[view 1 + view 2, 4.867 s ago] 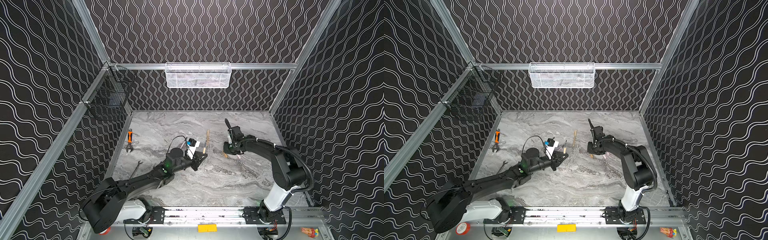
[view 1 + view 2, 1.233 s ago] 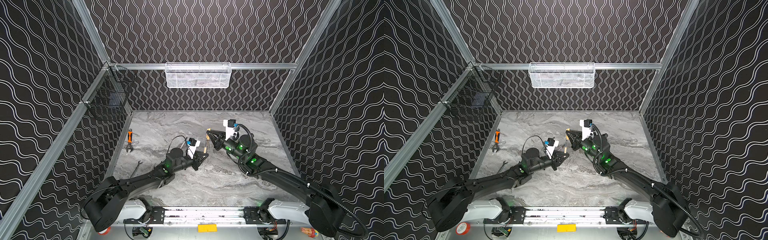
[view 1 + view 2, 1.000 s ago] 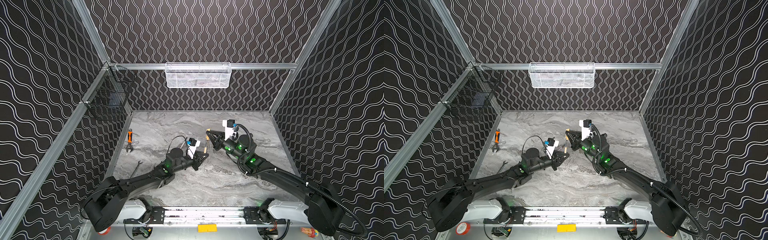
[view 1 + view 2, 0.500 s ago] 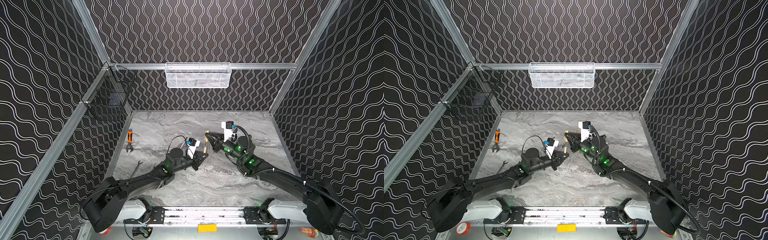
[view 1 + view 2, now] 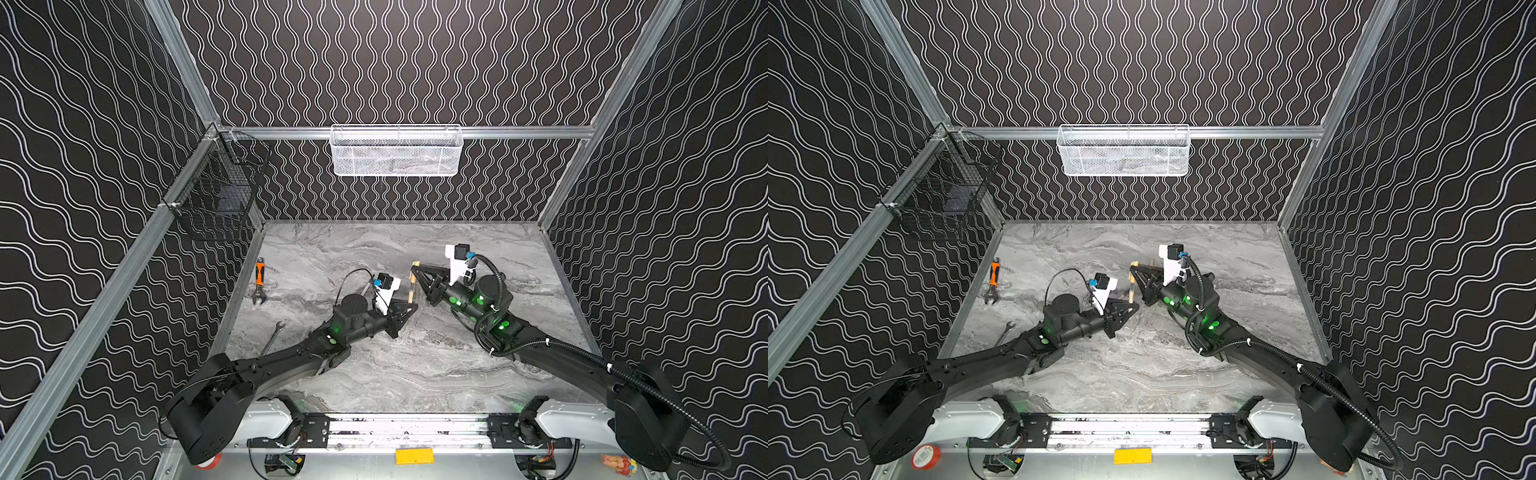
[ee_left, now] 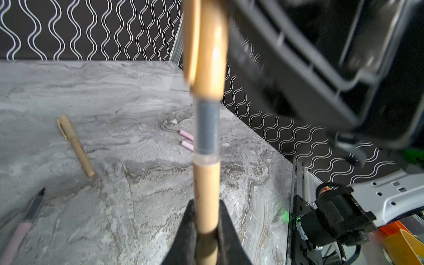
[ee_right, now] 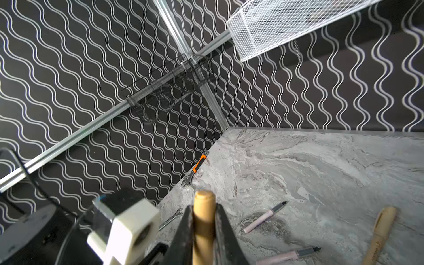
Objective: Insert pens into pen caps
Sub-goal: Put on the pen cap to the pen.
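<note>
Landmark: orange-handled wrench [image 5: 259, 277] at the tabletop [image 5: 374, 245] edge.

Right of wrench: left pincer [image 5: 410, 308] clamped narrow on tan pen [image 6: 206, 197], unmoved over the last second.

Further right of wrench: right pincer [image 5: 414, 270], swung in from the far side within five seconds, still part open around tan cap [image 6: 210, 52].

Cap mouth now over pen tip, grey neck still bare. Judged: mating begun, not seated; more axial push needed.

Beyond these from wrench, on tabletop: capped tan pen [image 6: 75, 146], plus pink caps [image 6: 186, 135] and pink pens [image 7: 263, 216] still to be joined.
</note>
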Action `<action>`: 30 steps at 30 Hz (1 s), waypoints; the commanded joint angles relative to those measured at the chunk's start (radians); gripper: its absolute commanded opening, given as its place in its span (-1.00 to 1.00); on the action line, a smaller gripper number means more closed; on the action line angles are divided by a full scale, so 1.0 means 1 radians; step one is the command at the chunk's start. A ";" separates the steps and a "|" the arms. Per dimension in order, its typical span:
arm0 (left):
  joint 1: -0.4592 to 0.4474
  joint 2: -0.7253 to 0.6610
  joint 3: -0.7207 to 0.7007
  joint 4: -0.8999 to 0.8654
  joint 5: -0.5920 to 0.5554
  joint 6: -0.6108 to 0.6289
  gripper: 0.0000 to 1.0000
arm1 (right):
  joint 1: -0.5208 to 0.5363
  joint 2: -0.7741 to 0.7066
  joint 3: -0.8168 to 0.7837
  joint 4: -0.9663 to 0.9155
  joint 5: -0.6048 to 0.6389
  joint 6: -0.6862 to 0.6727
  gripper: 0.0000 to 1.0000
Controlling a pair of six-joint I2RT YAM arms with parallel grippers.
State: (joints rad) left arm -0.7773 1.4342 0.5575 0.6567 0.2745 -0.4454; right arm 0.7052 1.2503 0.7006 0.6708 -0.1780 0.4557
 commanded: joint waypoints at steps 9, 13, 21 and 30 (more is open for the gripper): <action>0.001 -0.008 0.012 0.044 -0.015 0.010 -1.00 | 0.004 0.001 0.001 0.003 -0.009 0.001 -0.65; 0.002 -0.003 0.026 0.025 -0.031 0.015 -1.00 | 0.005 -0.027 0.009 -0.054 -0.018 -0.031 -0.55; 0.001 0.010 0.068 -0.020 -0.057 0.068 -1.00 | 0.006 -0.108 0.060 -0.205 -0.008 -0.082 -0.12; 0.002 -0.004 0.096 -0.072 -0.087 0.133 -1.00 | 0.004 -0.162 0.076 -0.322 0.063 -0.183 0.22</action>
State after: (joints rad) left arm -0.7761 1.4349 0.6426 0.5972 0.2089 -0.3599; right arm 0.7101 1.0863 0.7559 0.4007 -0.1375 0.3389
